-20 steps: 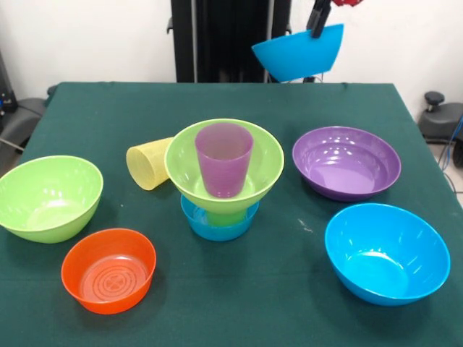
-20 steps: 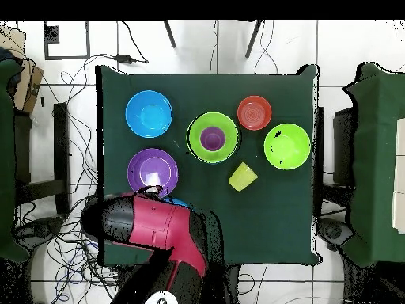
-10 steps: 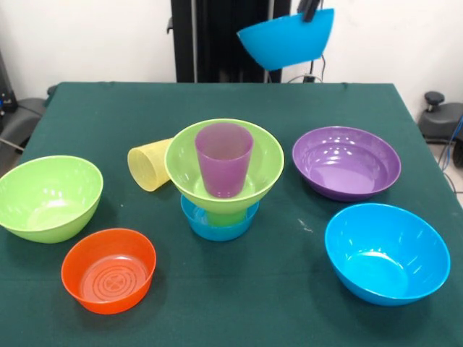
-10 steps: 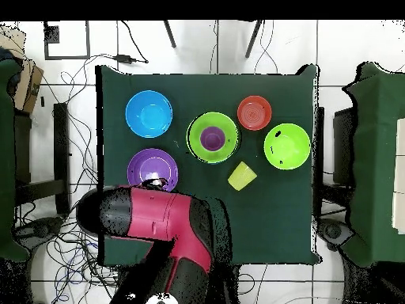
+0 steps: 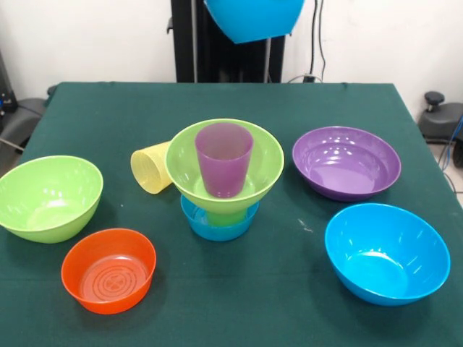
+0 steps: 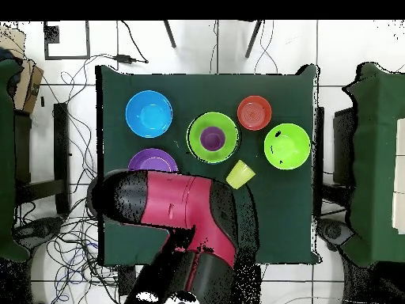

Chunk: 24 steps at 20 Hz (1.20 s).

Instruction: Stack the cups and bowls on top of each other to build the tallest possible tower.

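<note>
A blue bowl (image 5: 255, 18) hangs tilted in the air at the top edge of the front view, behind and above the tower. The gripper holding it is cut off above the picture and hidden under the red arm (image 6: 170, 210) in the overhead view. The tower stands mid-table: a small blue bowl (image 5: 217, 225), a green cup (image 5: 228, 215), a lime green bowl (image 5: 268, 163) and a purple cup (image 5: 224, 159) upright inside it. The yellow cup (image 5: 150, 167) lies on its side, just behind the tower's left.
A lime bowl (image 5: 47, 196) and a small orange bowl (image 5: 108, 269) sit at the left. A wide purple bowl (image 5: 346, 163) and a blue bowl (image 5: 385, 251) sit at the right. In the overhead view the arm covers part of the purple bowl (image 6: 152, 157).
The held blue bowl has moved left and upward in the front view, now partly out of the picture. In the overhead view the arm has swung further over the table.
</note>
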Each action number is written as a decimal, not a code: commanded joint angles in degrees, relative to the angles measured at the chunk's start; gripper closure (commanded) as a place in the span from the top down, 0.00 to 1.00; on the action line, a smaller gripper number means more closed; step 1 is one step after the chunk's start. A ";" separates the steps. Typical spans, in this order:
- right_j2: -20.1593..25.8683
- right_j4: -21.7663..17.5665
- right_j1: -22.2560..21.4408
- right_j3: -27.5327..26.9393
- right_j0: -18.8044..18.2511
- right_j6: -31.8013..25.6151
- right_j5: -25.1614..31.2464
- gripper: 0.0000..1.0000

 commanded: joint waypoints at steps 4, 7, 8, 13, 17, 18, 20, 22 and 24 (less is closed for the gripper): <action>9.85 -5.94 0.67 4.50 -2.67 -13.68 -1.90 0.00; 10.67 -6.56 1.52 7.10 -3.20 -13.02 -5.26 0.00; 10.84 -6.95 1.73 7.67 -3.36 -12.96 -5.84 0.00; 12.66 -8.28 2.95 10.25 -5.21 -13.45 -9.15 0.00; 14.80 -9.86 4.74 12.57 -7.18 -12.59 -14.84 0.00; 15.24 -10.29 5.10 13.08 -7.60 -12.36 -15.85 0.00; 15.44 -11.44 5.68 13.31 -7.88 -11.72 -16.90 0.00; 15.75 -12.60 6.34 13.41 -8.36 -11.45 -18.18 0.00; 16.29 -13.57 7.55 13.32 -9.16 -11.19 -19.67 0.00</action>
